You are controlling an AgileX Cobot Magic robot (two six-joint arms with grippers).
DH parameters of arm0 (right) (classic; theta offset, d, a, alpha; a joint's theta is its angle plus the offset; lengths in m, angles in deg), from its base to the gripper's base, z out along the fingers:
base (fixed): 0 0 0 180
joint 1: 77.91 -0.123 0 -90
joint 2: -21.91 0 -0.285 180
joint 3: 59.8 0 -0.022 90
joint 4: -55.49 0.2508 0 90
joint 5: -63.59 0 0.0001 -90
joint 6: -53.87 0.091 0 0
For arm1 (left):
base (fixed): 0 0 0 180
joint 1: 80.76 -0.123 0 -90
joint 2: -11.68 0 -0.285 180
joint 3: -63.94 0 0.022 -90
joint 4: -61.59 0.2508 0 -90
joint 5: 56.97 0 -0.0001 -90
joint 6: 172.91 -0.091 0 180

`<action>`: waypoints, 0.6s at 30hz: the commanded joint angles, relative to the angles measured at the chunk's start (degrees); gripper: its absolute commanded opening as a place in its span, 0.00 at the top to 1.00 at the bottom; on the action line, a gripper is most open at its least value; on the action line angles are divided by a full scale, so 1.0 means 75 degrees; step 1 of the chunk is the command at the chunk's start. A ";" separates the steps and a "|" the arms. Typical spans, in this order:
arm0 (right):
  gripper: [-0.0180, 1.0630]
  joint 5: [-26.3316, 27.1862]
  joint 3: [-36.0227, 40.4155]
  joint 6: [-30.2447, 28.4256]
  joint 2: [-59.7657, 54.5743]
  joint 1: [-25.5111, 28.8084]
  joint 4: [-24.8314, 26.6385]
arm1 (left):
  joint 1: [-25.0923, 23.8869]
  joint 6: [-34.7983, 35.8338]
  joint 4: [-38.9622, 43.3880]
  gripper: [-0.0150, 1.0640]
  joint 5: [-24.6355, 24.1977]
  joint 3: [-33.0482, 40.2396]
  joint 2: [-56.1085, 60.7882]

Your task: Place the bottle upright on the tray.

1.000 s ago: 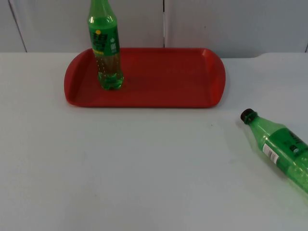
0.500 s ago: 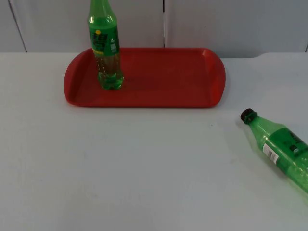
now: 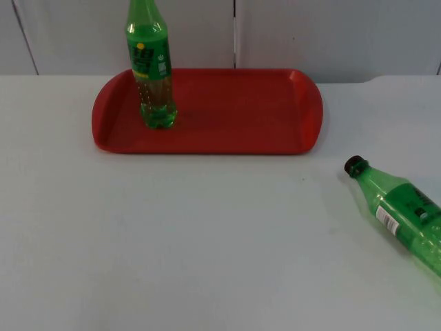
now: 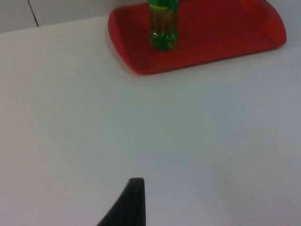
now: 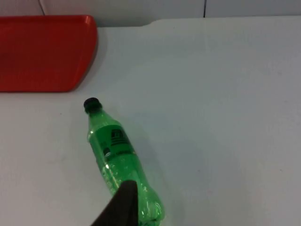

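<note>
A green bottle (image 3: 403, 215) lies on its side on the white table at the front right, its black cap pointing toward the tray. A red tray (image 3: 234, 121) sits at the back, and a second green bottle (image 3: 154, 76) stands upright on its left part. In the right wrist view my right gripper (image 5: 123, 205) hangs over the base end of the lying bottle (image 5: 117, 155), with the tray's corner (image 5: 47, 52) beyond. In the left wrist view my left gripper (image 4: 133, 200) waits over bare table, well short of the tray (image 4: 211, 44) and the upright bottle (image 4: 163, 28).
The grey partition wall (image 3: 310, 34) rises right behind the tray. The tray's middle and right parts are bare red surface. White table stretches between the tray and the front edge.
</note>
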 commanded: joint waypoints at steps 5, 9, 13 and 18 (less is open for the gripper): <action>0.01 0.0696 -0.0577 -0.0654 -0.2226 0.0038 0.0780 | 0.0033 0.0042 0.0037 0.01 -0.0005 0.0025 0.0027; 0.01 0.0717 -0.1096 -0.0796 -0.3737 0.0018 0.1120 | 0.0033 0.0042 0.0037 0.01 -0.0005 0.0025 0.0027; 0.01 0.0568 -0.1744 -0.0949 -0.5330 0.0000 0.1341 | 0.0033 0.0042 0.0037 0.01 -0.0005 0.0025 0.0027; 0.01 0.0345 -0.2504 -0.0949 -0.6767 0.0000 0.1382 | 0.0033 0.0042 0.0037 0.01 -0.0005 0.0025 0.0027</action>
